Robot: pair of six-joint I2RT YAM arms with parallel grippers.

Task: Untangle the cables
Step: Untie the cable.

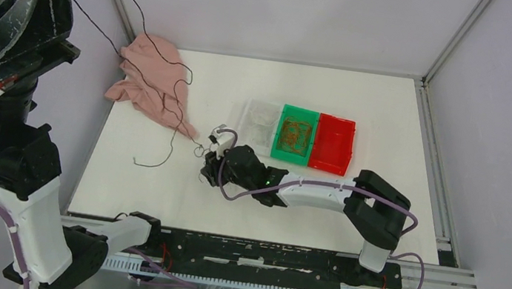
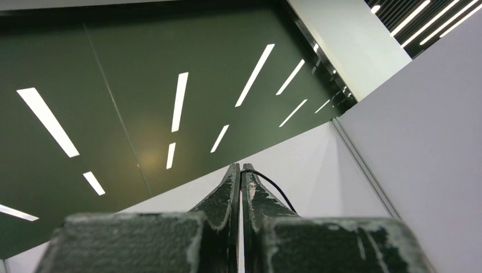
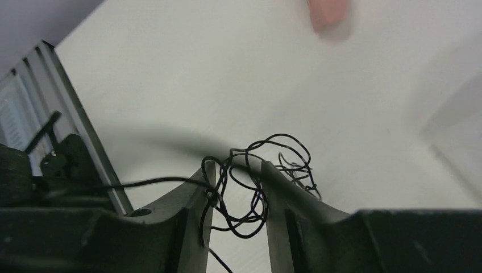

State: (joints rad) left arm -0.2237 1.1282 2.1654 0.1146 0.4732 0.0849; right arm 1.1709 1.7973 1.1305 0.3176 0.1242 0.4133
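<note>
Black fingers of the left pincer [image 2: 240, 170] are pressed flat together, and a hair-thin black cable [image 2: 273, 186] is pinched right at the tips, so that one's clamped on the cable. It's held way up high over the left side of the counter [image 1: 142, 189], with its wrist camera pointed at ceiling lights. From up there the cable is draped down across a crumpled pink cloth [image 1: 150, 86] lying at the far left of the white surface. It's then trailed onto the bare counter, where it's balled up into a curly little knot. The right pincer [image 3: 236, 168] is set low right at that knot. Its jaws are parted, with the loops sitting in the gap between the two fingers. Whether anything's actually being squeezed there can't be made out. Just past the right arm, three small bins are lined up touching side by side: a clear bin [image 1: 256, 118], a green bin [image 1: 301, 111] with orange cables [image 1: 295, 133] coiled inside, and a red bin [image 1: 333, 146].
</note>
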